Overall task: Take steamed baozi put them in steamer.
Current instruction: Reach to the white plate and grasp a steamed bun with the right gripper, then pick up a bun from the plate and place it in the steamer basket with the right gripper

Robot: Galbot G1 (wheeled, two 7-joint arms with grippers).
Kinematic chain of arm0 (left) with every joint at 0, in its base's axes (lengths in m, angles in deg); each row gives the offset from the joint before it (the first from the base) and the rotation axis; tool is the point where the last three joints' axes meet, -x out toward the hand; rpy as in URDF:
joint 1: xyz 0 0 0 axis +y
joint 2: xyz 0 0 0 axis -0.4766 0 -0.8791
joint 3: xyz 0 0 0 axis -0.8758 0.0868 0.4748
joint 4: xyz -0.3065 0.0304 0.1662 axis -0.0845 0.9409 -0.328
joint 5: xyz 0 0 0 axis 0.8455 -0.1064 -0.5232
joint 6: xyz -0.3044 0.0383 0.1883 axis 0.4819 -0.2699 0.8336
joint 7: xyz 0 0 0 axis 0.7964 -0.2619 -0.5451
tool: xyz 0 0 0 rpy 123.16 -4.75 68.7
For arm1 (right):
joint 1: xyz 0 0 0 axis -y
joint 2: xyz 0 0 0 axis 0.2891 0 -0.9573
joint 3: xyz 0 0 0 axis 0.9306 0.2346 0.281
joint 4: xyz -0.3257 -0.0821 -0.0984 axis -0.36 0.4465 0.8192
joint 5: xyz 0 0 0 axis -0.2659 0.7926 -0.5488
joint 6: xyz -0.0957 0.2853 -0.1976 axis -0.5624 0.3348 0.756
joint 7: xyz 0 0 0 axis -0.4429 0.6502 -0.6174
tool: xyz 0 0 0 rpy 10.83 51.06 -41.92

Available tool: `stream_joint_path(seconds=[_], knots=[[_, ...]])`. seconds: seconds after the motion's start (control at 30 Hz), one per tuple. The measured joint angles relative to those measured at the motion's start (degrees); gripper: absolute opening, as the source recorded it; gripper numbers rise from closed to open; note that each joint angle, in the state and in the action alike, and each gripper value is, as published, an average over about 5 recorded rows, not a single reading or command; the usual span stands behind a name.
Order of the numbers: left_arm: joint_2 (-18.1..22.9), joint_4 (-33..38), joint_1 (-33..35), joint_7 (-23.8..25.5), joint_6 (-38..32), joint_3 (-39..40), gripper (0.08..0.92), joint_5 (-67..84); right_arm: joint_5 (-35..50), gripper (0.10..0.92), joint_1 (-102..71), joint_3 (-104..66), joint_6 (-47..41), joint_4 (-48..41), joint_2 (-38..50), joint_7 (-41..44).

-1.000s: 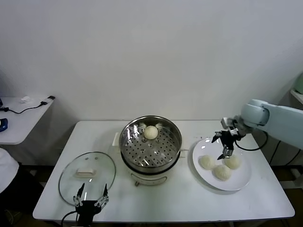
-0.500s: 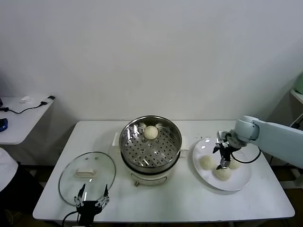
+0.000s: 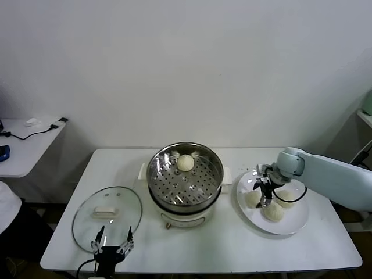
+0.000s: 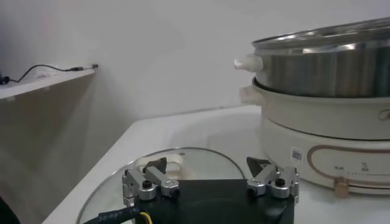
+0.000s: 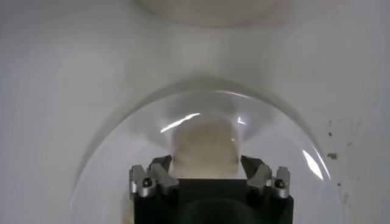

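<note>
Currently the right gripper (image 3: 264, 195) is lowered onto the white plate (image 3: 293, 224) at the right of the frame, its jaws set on either side of one steamed baozi (image 5: 204, 149) and closing on it; a firm grip cannot be confirmed. Two more buns (image 3: 273, 211) lie on the plate just beside it. One bun (image 3: 185, 163) sits on the perforated tray at the rear of the steamer (image 3: 185, 181), centre frame. The left gripper (image 3: 110, 251) hangs at lower left, jaws open, beside the glass lid (image 3: 107, 216) on the tabletop (image 3: 221, 247).
</note>
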Motion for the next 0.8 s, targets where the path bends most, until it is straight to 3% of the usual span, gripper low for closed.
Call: stream_joint_path(seconds=[0.23, 0.53, 0.8], knots=[[0.07, 0.16, 0.1, 0.0, 0.01, 0.23, 0.823, -0.17, -0.6, 0.531, 0.05, -0.63, -0.25, 0.18, 0.29, 0.29], [0.45, 0.18, -0.27, 0.07, 0.27, 0.75, 0.823, -0.46, 1.08, 0.526, 4.98, 1.49, 0.06, 1.78, 1.27, 1.41], [0.41, 0.05, -0.85, 0.15, 0.46, 1.08, 0.823, -0.43, 7.94, 0.526, 19.73, 7.96, 0.37, 4.54, 0.37, 3.35]])
